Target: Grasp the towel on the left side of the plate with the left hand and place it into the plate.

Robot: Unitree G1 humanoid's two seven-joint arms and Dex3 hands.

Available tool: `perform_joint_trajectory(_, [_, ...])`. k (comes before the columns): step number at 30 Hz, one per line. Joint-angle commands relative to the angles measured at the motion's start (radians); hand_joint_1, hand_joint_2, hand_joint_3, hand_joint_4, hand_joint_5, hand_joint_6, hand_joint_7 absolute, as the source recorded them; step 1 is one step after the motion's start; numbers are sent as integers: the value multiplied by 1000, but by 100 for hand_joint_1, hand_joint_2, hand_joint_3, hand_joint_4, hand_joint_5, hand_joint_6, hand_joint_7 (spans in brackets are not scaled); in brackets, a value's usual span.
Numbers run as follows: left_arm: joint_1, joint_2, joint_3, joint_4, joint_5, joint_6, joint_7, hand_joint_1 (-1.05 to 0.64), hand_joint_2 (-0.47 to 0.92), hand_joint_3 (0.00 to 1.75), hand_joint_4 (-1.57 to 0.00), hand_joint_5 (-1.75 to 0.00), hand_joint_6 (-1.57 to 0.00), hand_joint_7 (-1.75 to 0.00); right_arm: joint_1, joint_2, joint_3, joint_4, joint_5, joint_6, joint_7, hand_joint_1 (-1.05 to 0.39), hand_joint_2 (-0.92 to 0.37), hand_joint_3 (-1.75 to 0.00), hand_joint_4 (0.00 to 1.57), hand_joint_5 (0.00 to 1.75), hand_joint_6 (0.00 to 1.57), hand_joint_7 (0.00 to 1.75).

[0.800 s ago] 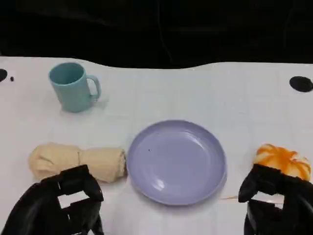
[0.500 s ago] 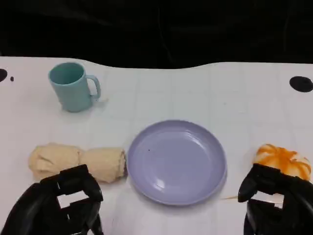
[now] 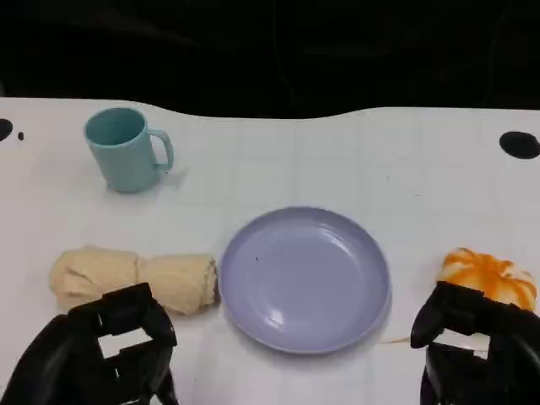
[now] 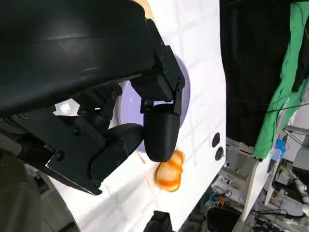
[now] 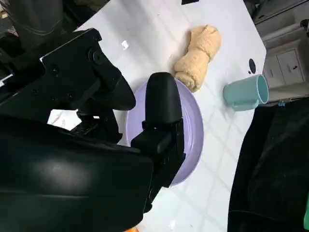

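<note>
The left hand [image 3: 105, 354] hovers empty, fingers closed, near the rolled beige towel [image 3: 135, 279] (not yet grasped). Next, probably: reach forward, close on it, carry it to the lavender plate [image 3: 305, 278].

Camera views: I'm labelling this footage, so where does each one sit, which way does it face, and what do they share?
Head view: up on the robot, looking down at the table; left hand and right hand low in frame, towel beside the plate.
Left wrist view: behind the left hand, facing across the plate toward an orange object.
Right wrist view: behind the right hand, facing plate, towel and cup.
All three share the plate.
</note>
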Motion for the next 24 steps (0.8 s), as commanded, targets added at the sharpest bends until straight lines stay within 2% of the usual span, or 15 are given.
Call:
perform_joint_trajectory(1, [-4,-2,23,13,-27,-27,-11,-9,55,118,-82,-168,-81,-146,2,-6,1,-7,0,-15,2,-6,-51,-137,78,175,60,168])
perform_joint_trajectory(3, [-2,-5,26,14,-33,-52,-21,-10,61,109,-77,-157,-80,-129,2,-3,2,-9,0,-11,-3,-6,-51,-137,78,175,60,168])
perform_joint_trajectory(6, [5,-7,21,5,-16,-87,-4,-12,58,109,-72,-139,-82,-96,2,0,4,-13,3,-4,-5,-6,-50,-138,78,175,60,168])
perform_joint_trajectory(7, [7,-5,18,1,-4,-100,2,-15,58,102,-69,-129,-82,-79,1,0,5,-15,4,-2,-6,-7,-50,-138,78,175,60,169])
perform_joint_trajectory(9, [8,8,12,-9,33,-129,8,-19,63,89,-68,-120,-83,-64,1,-2,9,-18,0,-2,-8,-7,-50,-138,78,175,60,169])
perform_joint_trajectory(10, [7,17,8,-16,66,-152,11,-24,77,58,-63,-105,-78,-45,1,-3,12,-19,-3,-2,-10,-7,-50,-138,78,175,60,169])
perform_joint_trajectory(11, [7,22,5,-19,91,-168,11,-26,84,43,-62,-97,-77,-35,1,-4,14,-20,-4,-2,-11,-6,-51,-138,77,175,59,169])
perform_joint_trajectory(12, [4,38,-5,-22,155,-214,15,-26,88,34,-61,-93,-76,-30,0,-2,16,-21,-4,-1,-14,-6,-51,-138,77,175,59,169])
perform_joint_trajectory(14, [-3,69,-19,-25,261,-283,17,-34,91,22,-57,-67,-68,-13,0,2,20,-21,-2,1,-19,-6,-52,-138,78,175,59,169])
perform_joint_trajectory(16, [-6,122,-29,-33,364,-333,4,-39,92,23,-48,-53,-57,-3,-2,5,25,-24,-2,3,-25,-6,-52,-137,78,175,59,169])
perform_joint_trajectory(19, [-14,197,-51,-43,545,-389,13,-44,92,21,-40,-37,-45,0,-3,8,27,-26,1,4,-30,-5,-52,-137,78,175,60,169])
perform_joint_trajectory(24, [-79,299,-114,-20,881,-430,36,-53,92,13,-30,-28,-35,0,-2,15,25,-23,5,-4,-27,-5,-52,-137,78,175,60,169])
